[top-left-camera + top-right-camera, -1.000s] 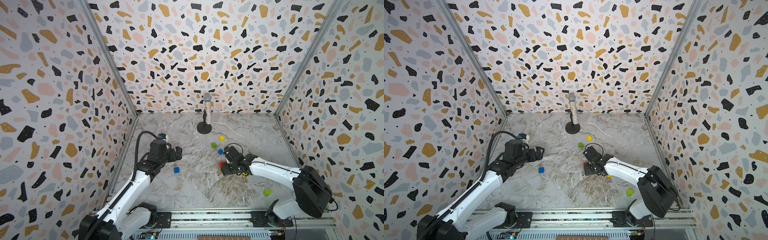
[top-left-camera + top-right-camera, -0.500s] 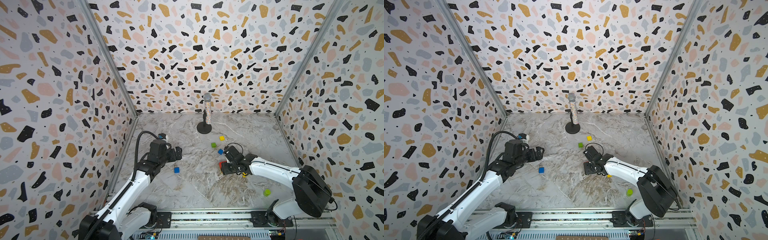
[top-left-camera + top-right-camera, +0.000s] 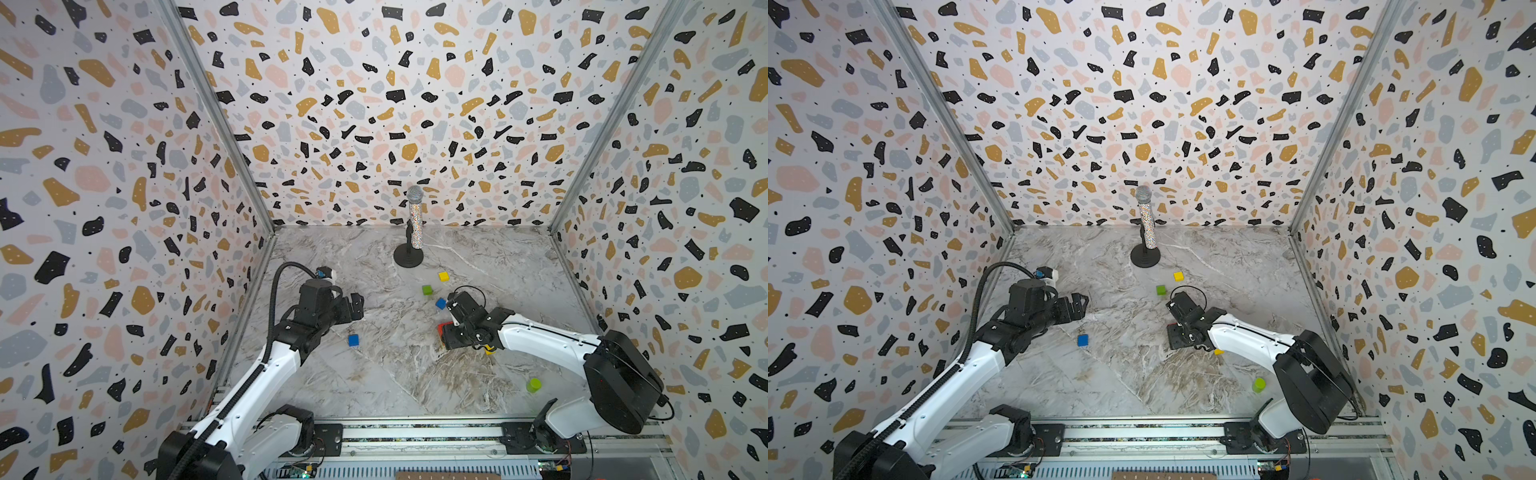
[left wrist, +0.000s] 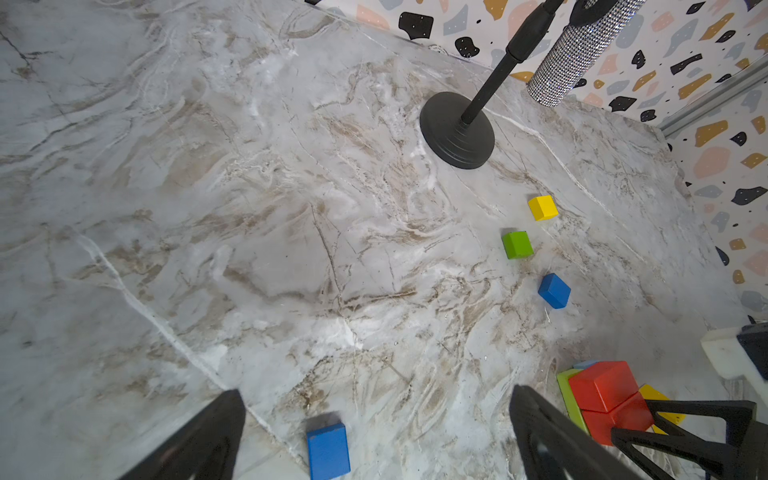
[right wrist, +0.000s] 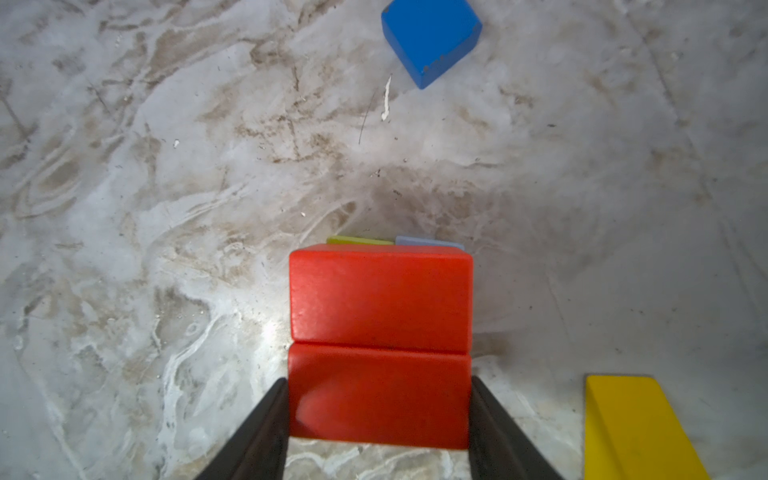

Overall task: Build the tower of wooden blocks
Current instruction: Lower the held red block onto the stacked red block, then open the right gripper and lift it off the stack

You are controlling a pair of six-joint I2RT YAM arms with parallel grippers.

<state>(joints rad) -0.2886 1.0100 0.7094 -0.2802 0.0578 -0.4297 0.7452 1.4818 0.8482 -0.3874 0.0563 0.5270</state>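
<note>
Right of centre on the bench point(image 3: 395, 374), the right claw point(image 5: 378, 384) grips a red brick point(image 5: 378, 415) beside a second red brick point(image 5: 380, 297), apparently atop flatter blocks point(image 5: 359, 240); it should seat squarely before letting go. The left claw point(image 4: 376, 397) hangs open.

Marble tabletop point(image 3: 374, 382) bears scattered wood blocks point(image 3: 353, 340), microphone stand point(image 3: 408, 260) and lime cylinder point(image 3: 533, 385).

red bricks point(image 5: 380, 297) point(image 5: 378, 395) 2; blue cubes point(image 3: 353, 340) point(image 3: 440, 303) 2; yellow blocks point(image 3: 443, 276) point(image 5: 631, 428) 2; green blocks point(image 3: 427, 289) point(image 4: 566, 395) 2; pale-blue block point(image 5: 428, 242) 1; cylinder point(image 3: 533, 385) 1; microphone point(image 3: 415, 220) 1
</note>
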